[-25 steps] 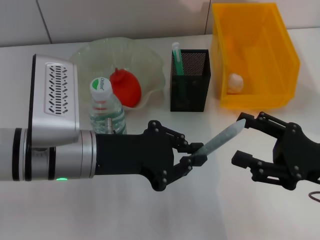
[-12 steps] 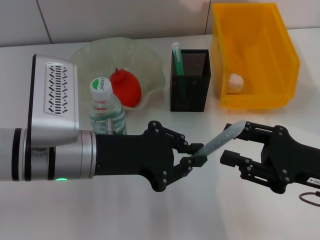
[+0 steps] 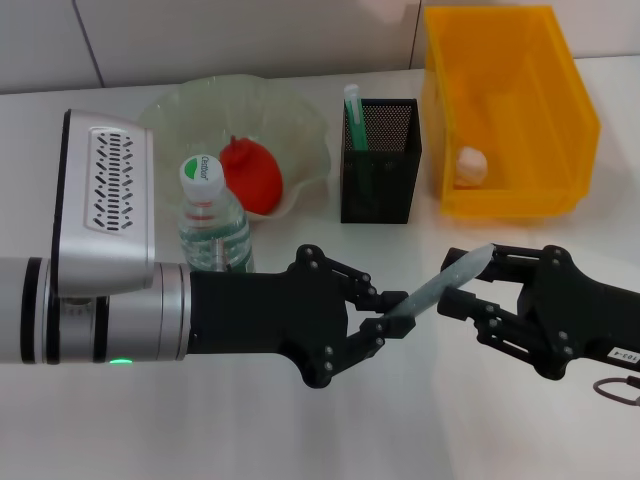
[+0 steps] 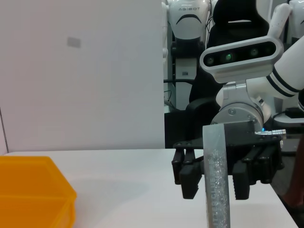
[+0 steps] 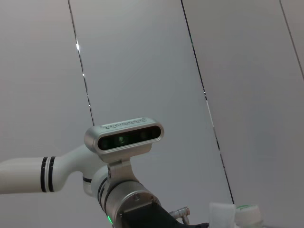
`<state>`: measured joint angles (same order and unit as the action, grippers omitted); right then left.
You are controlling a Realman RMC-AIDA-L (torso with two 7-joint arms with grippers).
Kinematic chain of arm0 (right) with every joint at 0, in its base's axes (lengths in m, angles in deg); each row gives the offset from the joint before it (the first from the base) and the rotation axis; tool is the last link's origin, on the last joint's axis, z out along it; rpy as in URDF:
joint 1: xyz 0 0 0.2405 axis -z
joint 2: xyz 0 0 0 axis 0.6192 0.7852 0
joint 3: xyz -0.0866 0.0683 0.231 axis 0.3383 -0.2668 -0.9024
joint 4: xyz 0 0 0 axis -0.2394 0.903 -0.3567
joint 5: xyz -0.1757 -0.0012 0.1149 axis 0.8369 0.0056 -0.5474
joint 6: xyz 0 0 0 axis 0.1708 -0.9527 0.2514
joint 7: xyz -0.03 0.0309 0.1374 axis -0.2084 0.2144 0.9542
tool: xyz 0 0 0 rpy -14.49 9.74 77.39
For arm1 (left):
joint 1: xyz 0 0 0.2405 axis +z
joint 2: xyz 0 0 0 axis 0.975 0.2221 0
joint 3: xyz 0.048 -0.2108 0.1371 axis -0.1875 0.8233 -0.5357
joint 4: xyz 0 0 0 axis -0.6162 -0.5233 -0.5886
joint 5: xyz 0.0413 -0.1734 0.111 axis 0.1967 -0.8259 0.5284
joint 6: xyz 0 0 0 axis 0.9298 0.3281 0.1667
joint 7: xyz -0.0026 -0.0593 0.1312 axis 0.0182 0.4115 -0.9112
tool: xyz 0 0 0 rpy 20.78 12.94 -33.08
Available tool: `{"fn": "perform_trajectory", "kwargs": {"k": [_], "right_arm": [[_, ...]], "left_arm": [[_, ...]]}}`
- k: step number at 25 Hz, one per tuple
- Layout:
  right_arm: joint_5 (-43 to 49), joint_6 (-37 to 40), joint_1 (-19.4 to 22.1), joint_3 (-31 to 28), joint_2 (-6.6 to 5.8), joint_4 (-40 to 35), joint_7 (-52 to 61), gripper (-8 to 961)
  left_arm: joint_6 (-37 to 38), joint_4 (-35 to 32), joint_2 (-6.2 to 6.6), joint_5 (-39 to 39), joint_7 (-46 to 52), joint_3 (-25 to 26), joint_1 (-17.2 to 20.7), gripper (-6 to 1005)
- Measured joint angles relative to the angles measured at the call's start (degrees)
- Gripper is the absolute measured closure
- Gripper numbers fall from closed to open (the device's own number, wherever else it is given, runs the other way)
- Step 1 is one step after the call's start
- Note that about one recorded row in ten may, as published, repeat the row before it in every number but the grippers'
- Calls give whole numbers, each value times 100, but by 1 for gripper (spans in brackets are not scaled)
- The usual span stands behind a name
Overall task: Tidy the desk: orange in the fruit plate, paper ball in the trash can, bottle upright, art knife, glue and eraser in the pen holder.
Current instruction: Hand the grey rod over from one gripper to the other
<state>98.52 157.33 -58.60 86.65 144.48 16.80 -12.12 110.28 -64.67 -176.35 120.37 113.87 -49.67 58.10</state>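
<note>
On the far side of the counter (image 3: 520, 420) stand three containers. The translucent fruit plate (image 3: 300, 125), far left, holds the orange (image 3: 250, 175). In the middle, the black mesh pen holder (image 3: 380, 165) has a green-and-white stick standing upright in its left corner; whether that is the glue cannot be told. The yellow bin serving as trash can (image 3: 510, 110), far right, holds the paper ball (image 3: 470, 165) against its near wall. The bottle (image 3: 212, 215) stands upright just near of the fruit plate, its green-and-white cap up.

Near centre, above the counter, the left gripper (image 3: 390, 312) is clamped on the lower end of the art knife (image 3: 438, 282). The knife's long axis runs diagonally, from the left gripper up and away to the right, its free end pointing toward the right gripper (image 3: 470, 285). That gripper's fingers are closing, one on each side of the knife's far end; whether they touch it cannot be told.

The left wrist view shows the knife (image 4: 216, 180) as a pale glittery bar rising straight up, with the right gripper (image 4: 214, 173) facing it behind, fingers apart, and a corner of the yellow bin (image 4: 33, 190). The right wrist view shows no fingers, only the knife's pale end, the left arm's camera housing (image 5: 124, 135), the bottle cap (image 5: 247, 216) and the wall.
</note>
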Motion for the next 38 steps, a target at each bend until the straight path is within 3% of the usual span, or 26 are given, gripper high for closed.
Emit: {"fn": "perform_trajectory", "kwargs": {"k": [21, 27, 38], "right_arm": [[-38, -150, -132, 153, 5, 1, -42, 649], [-43, -230, -146, 194, 5, 7, -84, 803], [-154, -213, -107, 136, 29, 26, -115, 805]], "left_arm": [[3, 100, -8, -77, -15, 32, -5, 854], [10, 337, -1, -224, -32, 46, -101, 854], [87, 345, 0, -229, -206, 2, -62, 716]]}}
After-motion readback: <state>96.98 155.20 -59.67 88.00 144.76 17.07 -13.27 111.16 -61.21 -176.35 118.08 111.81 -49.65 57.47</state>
